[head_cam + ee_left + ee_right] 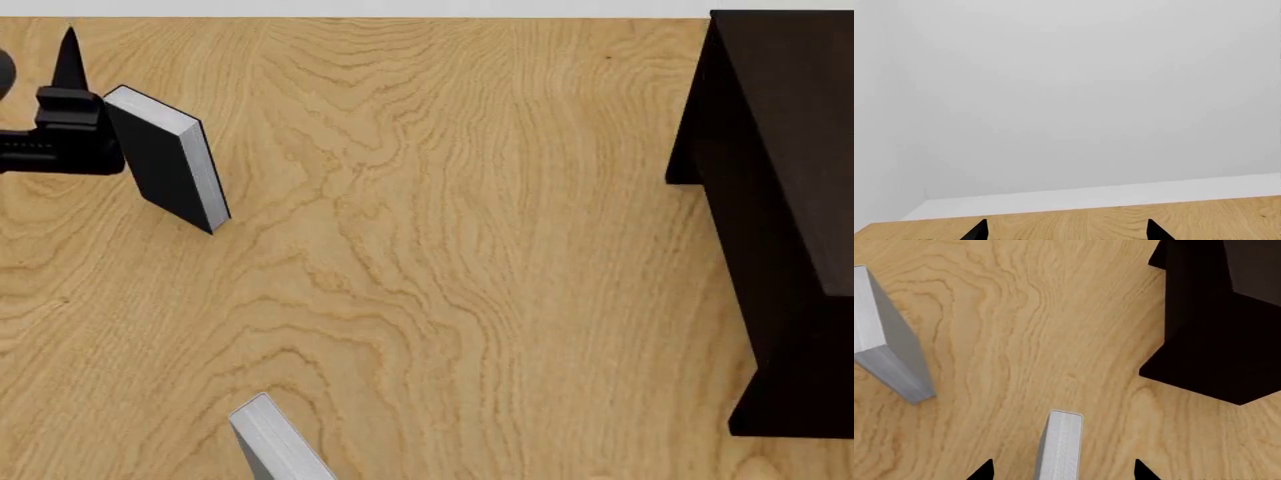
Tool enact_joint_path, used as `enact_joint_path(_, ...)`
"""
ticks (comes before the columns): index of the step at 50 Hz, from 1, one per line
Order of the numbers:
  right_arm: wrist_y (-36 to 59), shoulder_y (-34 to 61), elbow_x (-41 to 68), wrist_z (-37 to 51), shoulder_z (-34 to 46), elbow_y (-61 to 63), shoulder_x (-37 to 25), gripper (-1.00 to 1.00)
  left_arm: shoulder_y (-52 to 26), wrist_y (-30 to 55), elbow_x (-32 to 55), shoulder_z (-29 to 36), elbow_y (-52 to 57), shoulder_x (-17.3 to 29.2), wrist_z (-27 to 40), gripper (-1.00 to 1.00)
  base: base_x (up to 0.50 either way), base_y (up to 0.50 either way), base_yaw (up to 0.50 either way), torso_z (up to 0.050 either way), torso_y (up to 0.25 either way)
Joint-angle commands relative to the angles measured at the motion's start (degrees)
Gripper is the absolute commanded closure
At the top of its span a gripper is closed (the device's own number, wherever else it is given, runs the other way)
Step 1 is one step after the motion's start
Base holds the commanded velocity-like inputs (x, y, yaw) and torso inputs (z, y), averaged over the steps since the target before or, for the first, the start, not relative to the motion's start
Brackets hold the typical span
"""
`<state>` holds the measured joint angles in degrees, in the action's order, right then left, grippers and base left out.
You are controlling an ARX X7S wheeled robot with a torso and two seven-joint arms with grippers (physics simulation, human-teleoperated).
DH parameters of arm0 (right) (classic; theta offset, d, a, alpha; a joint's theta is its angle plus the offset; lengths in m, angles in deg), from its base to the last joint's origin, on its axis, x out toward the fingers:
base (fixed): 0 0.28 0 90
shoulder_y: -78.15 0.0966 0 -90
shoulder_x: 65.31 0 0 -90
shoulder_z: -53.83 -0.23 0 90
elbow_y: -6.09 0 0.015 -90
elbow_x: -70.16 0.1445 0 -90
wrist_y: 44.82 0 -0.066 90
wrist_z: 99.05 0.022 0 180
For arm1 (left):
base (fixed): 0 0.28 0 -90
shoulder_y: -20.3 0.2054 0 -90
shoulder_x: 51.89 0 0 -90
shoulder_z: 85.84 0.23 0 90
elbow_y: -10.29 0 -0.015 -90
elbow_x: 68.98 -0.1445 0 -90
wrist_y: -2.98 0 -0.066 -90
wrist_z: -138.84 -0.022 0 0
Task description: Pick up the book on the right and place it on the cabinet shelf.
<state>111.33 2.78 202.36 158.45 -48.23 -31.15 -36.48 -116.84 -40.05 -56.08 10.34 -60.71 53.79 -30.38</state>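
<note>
The book, plain light grey with white page edges, stands upright on the wooden table. It is out of the head view. My right gripper is open and straddles it, with a wide gap on each side. The dark cabinet stands at the right, also seen as the cabinet; its shelf is hidden. My left gripper is open and holds nothing.
Another upright book, dark-faced in the head view, stands far left, right beside my left gripper's finger. A grey upright book stands off to one side of the right gripper. The table's far edge meets a white wall.
</note>
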Motion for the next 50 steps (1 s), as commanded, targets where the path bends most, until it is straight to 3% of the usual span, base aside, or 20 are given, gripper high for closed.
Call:
enact_joint_path(1,3.04,-3.56,-4.15,-2.85,-2.79,-2.20,3.66,-1.00,0.55,-0.24,0.37,0.01,0.31,0.15,0.08,-1.00,0.00,0.00,0.00,0.000,0.000)
enact_joint_path(33,14.30,-8.50,-21.41,-15.56,-4.00,-8.23,15.61,-1.00,-0.44,-0.95,0.53,0.64,-0.75,-0.02,0.99,-1.00,0.00,0.00,0.00,0.000,0.000)
enact_joint_path(50,16.34,-12.66,-27.22,-19.45,-4.57,-7.91,17.76,-1.00,-0.59,0.16,0.84,0.35,0.38,0.08,2.03,-1.00,0.00,0.00,0.00,0.000,0.000)
